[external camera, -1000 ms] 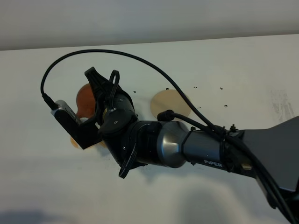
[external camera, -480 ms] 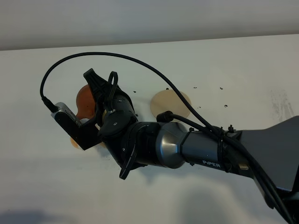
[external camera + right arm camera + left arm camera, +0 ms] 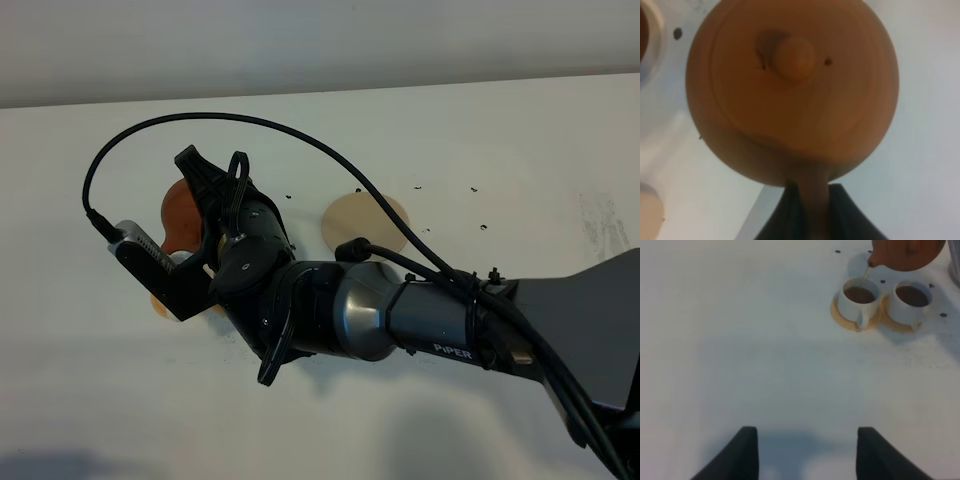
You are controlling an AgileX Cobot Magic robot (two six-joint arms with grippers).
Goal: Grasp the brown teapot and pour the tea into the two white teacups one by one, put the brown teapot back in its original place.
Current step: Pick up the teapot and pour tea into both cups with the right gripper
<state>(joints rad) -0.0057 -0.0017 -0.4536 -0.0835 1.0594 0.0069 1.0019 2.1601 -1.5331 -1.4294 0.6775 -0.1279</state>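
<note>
Our right hand (image 3: 810, 212), clamped on the brown teapot (image 3: 792, 90), fills the second teacup (image 3: 859, 296); next we must level it toward the coaster (image 3: 345, 218).

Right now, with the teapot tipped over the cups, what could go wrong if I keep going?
1. Overflow: the teacup under the spout already looks well filled, like its neighbour; more pouring may spill onto its saucer.
2. Lid: the brown teapot is tilted and nothing visible holds its lid, so it might slip.
3. Drips: dark specks already dot the table; the trip back to the coaster could add more.
</note>
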